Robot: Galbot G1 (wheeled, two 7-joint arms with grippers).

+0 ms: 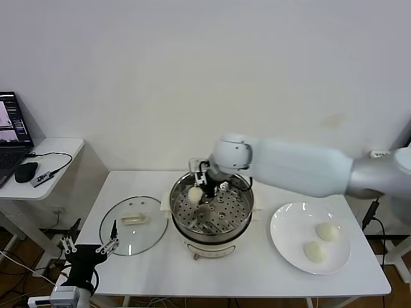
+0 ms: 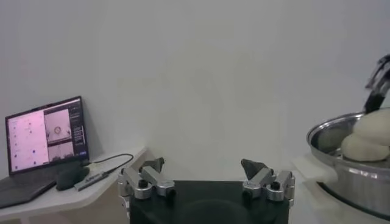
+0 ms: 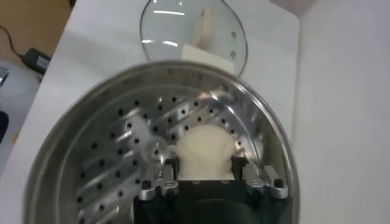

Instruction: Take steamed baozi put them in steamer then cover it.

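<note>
My right gripper (image 3: 206, 173) clamps a bun (image 3: 205, 152) over the steamer (image 1: 212, 208) tray, mid-frame; I want it low before letting go. Left gripper (image 1: 90, 249) waits spread apart, bottom left.

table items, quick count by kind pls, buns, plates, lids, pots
baozi: 4, one in the right gripper over the steamer, one in the steamer, two on the plate
plate: 1
glass lid: 1
steamer: 1
total: 7

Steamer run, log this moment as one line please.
right hand: shut on baozi over steamer tray | left hand: open, parked by table edge | plate: two buns | cover: on table, off
</note>
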